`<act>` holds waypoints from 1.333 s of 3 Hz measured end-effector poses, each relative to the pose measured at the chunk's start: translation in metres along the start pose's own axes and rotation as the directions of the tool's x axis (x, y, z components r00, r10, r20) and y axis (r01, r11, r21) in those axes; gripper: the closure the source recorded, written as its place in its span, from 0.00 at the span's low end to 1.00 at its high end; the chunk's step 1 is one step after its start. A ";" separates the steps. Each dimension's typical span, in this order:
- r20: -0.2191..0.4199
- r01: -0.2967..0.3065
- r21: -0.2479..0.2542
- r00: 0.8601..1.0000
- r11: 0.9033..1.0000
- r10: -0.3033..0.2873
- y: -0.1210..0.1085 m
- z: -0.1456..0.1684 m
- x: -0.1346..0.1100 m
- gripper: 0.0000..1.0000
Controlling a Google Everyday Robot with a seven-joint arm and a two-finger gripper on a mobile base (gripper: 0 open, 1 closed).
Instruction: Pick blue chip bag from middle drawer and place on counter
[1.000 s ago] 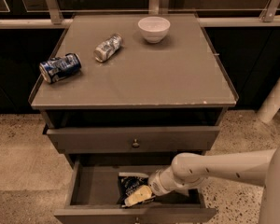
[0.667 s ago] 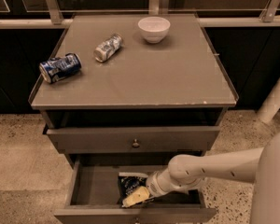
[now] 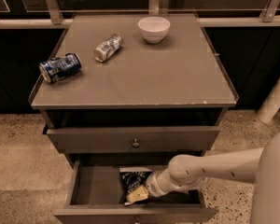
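Observation:
The middle drawer [image 3: 95, 186] is pulled open below the cabinet. The blue chip bag [image 3: 129, 177], dark navy and crinkled, lies on its floor near the centre. My gripper [image 3: 137, 195] reaches into the drawer from the right and sits low at the bag's front edge, touching or overlapping it. My pale arm [image 3: 210, 167] crosses the drawer's right side and hides that part of the floor. The counter [image 3: 168, 73] is the grey-brown top above.
On the counter lie a blue-and-white drink can [image 3: 60, 67] at the left edge, a silvery can [image 3: 108, 47] further back and a white bowl [image 3: 154, 28] at the rear. A shut upper drawer with a round knob [image 3: 135, 143] sits above the open one.
My gripper stays at the bag's front edge with almost no shift. My arm and body have edged slightly further into view from the right.

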State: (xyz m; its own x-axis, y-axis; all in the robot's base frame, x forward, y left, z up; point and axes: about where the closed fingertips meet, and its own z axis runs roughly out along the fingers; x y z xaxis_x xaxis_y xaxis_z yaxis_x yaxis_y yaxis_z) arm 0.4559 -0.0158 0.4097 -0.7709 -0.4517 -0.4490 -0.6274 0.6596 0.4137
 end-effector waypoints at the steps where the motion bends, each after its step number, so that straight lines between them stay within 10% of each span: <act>1: 0.000 0.000 0.000 1.000 1.000 0.000 0.000 0.000 0.000 0.65; 2: 0.000 0.000 0.000 1.000 1.000 0.000 0.000 0.000 0.000 0.88; 4: 0.000 0.000 0.000 1.000 1.000 0.000 0.000 0.000 0.000 1.00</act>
State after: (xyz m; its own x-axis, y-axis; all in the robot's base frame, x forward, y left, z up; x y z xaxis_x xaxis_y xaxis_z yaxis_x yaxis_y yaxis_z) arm 0.4558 -0.0157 0.4097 -0.7709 -0.4518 -0.4490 -0.6275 0.6595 0.4139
